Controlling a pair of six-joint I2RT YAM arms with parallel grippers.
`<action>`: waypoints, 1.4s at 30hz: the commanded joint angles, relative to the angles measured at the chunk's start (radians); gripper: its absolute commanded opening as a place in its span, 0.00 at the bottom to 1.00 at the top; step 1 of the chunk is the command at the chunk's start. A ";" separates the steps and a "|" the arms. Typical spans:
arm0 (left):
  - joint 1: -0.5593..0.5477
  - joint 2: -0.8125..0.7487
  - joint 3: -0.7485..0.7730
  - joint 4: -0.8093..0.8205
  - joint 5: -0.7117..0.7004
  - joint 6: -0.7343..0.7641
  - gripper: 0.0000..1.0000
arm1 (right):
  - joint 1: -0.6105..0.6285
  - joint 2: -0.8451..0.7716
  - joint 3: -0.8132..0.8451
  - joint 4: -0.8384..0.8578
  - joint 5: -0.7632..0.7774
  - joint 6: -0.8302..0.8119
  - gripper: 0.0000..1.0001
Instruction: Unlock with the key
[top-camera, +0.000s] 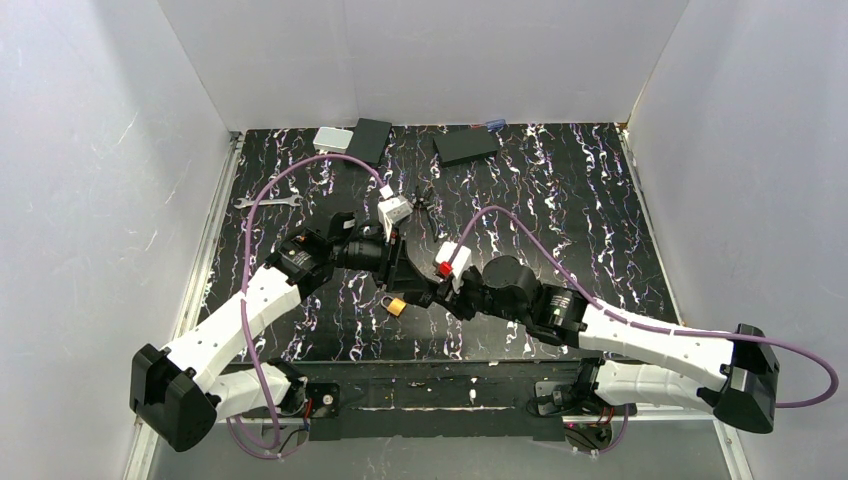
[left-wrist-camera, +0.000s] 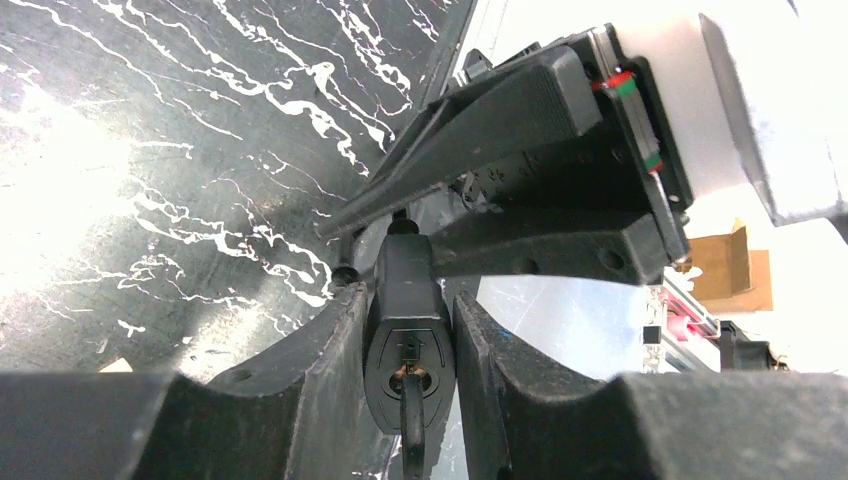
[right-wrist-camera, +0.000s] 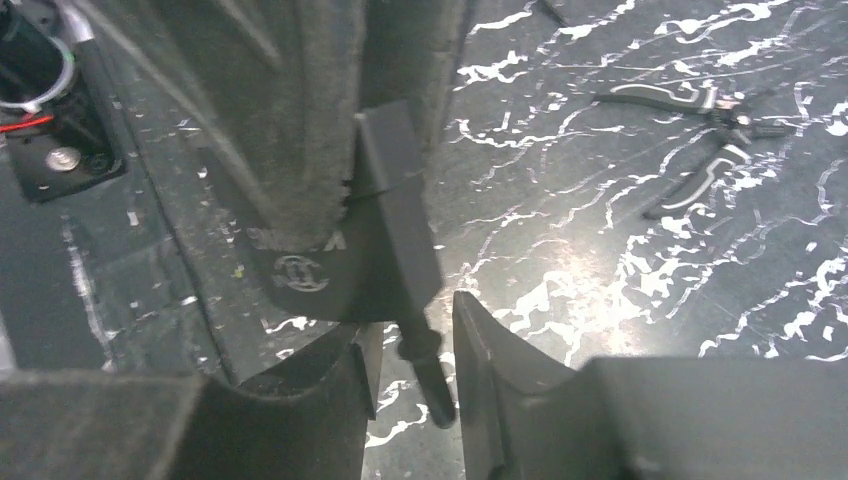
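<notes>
Right claw (right-wrist-camera: 415, 340): just beyond the padlock (top-camera: 397, 307), jaws half-wide either side of the thin stem of the black piece (right-wrist-camera: 395, 200). A sliver of gap showed, so no grip I could vouch for.
Left claw (left-wrist-camera: 408, 300): also just beyond the padlock, clamped snugly on the black piece's rounded body.
Table (top-camera: 600, 220): black, white-veined, spread all round the padlock.
Black boxes (top-camera: 466, 146): two flat ones, well beyond the padlock at the back wall.
Pliers (right-wrist-camera: 700, 150): beyond the padlock, nearer than the boxes.
Wrench (top-camera: 268, 201): well off to the padlock's left, farther back.
Black piece: lock or key head, I couldn't tell; brassy slot in its end.
Padlock: small, brass, ring on top.
</notes>
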 joint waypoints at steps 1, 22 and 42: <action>0.008 -0.028 0.004 0.030 0.044 -0.029 0.00 | -0.017 -0.012 -0.031 0.129 0.123 -0.004 0.35; 0.114 0.152 -0.009 0.134 0.069 -0.282 0.00 | -0.019 0.193 -0.024 0.471 0.705 -0.237 0.01; 0.222 0.403 0.058 -0.132 -0.070 -0.276 0.09 | -0.019 0.571 -0.034 0.905 0.935 -0.545 0.01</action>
